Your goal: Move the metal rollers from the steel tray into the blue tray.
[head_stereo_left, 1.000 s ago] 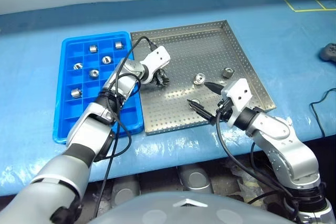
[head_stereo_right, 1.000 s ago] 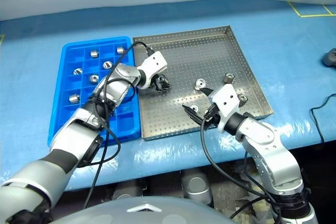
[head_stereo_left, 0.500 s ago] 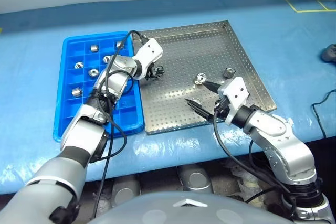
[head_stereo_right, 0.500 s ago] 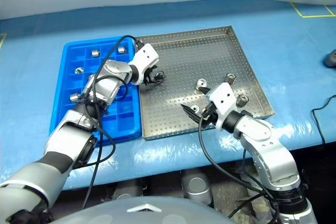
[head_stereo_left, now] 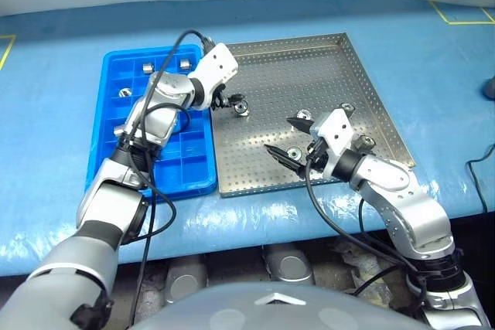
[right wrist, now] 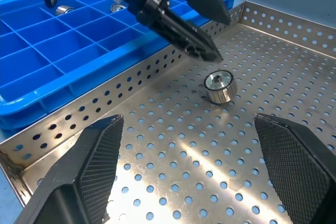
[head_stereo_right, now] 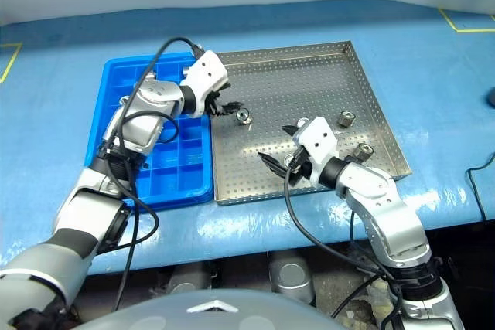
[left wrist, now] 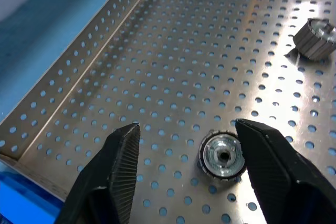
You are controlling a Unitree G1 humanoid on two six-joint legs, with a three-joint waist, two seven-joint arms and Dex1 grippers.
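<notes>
The steel tray lies right of the blue tray. My left gripper hangs open over the steel tray's left part, by the wall it shares with the blue tray. One metal roller stands on the perforated floor just under its spread fingertips, untouched. Further rollers rest on the steel tray, and several sit in blue compartments. Above the steel tray's front, my right gripper is open and empty, with another roller just under it.
Both trays sit on a blue-covered table. A dark object lies at the far right edge, with a black cable below it. Yellow tape lines mark the back right corner.
The left gripper has risen, and the roller under it still lies on the steel tray floor. The camera view has shifted; the right gripper stays open.
</notes>
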